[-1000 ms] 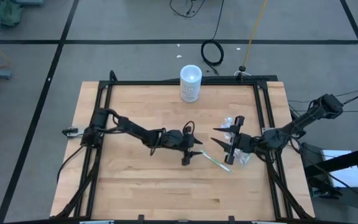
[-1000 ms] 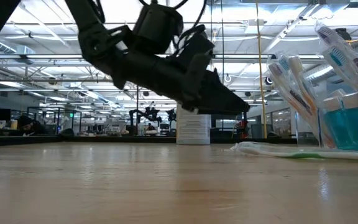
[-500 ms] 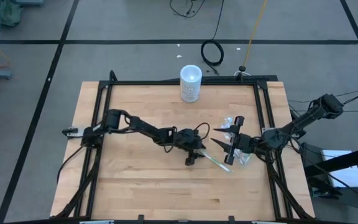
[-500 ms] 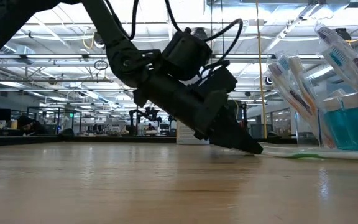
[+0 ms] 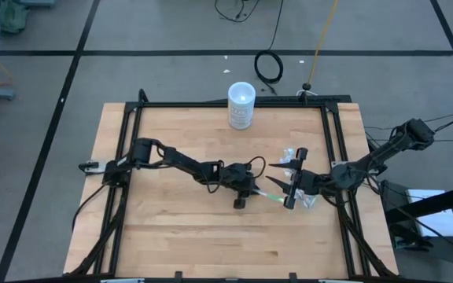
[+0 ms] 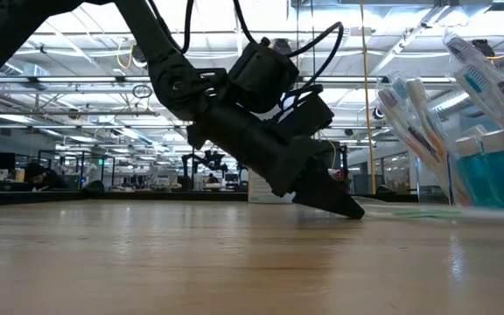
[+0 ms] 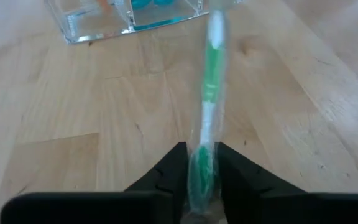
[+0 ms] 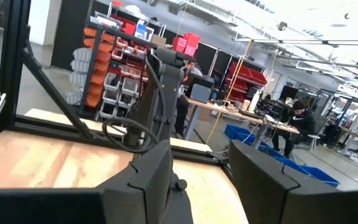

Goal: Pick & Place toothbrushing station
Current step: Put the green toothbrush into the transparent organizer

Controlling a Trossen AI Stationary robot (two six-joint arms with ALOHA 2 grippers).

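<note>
Pale wood boards make up the table (image 5: pixel 171 228), framed by dark rails. From the 9 o'clock edge the left arm (image 5: pixel 175 163) reaches in toward the centre, and its left gripper (image 5: pixel 252 193) sits low over the boards just past the middle. In the left wrist view its two dark fingers (image 7: pixel 166 174) are drawn in on the green-handled end of a wrapped brush (image 7: pixel 207 93), clamped on it, with the rest of the handle running forward from the tips toward a clear cup (image 7: pixel 129 15). From above, the brush (image 5: pixel 271 196) shows as a thin green-and-white sliver between the two grippers. The low view has the left gripper (image 6: pixel 344 206) nosed down with its tip at the wood.

At 12 o'clock, by the far rail, stands a white-lidded container (image 5: pixel 241 105), well apart from the rest.

Toward 3 o'clock the right gripper (image 5: pixel 280 178) lies over the boards with its fingers spread apart and nothing between them; its own wrist view shows a wide gap between the two fingers (image 8: pixel 148 180). Beneath it, a little short of the 3 o'clock rail, is the cup (image 5: pixel 307 196). In the low view the cup (image 6: pixel 488 184) holds upright brushes (image 6: pixel 409 122) and teal tubes (image 6: pixel 479 175).
</note>
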